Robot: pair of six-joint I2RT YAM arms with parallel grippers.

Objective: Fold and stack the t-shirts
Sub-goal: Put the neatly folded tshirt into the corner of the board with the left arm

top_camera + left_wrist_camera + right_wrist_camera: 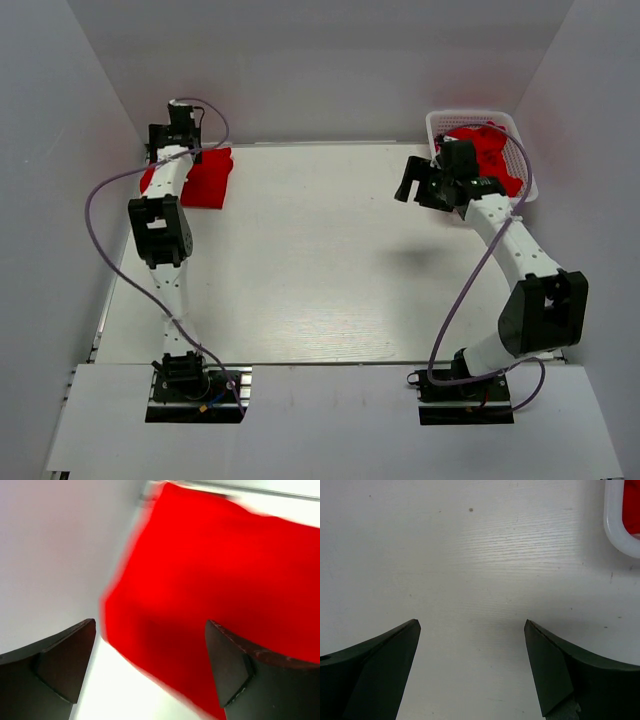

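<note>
Item: left gripper (150, 624), jaws wide apart with nothing between them, holding nothing. It hangs just above the folded shirt (225, 590), whose red cloth fills the wrist view past the fingertips. Folded shirt: flat red packet at the far left corner of the table (320, 260), close by the side wall and partly hidden under the left arm in the top view; whether it is one shirt or a stack cannot be told. Right gripper (471, 622): jaws likewise wide and empty, poised over bare table just beside the basket (436, 124), a curve of whose white rim shows at the upper right of its wrist view. Loose shirts (492, 148): red, crumpled, heaped in the basket at the far right corner, well apart from the folded one. Step in hand, by judgement: left gripper due to come clear of the packet, right gripper due to fetch the next shirt. Handling notes: draw the left gripper straight up before any sideways travel, so that neither finger drags an edge and opens the fold. Bring the right gripper over the rim from above, not against the mesh. Pinch one layer only, near a shoulder or hem, and lift slowly to check that no second shirt rides up with it.
</note>
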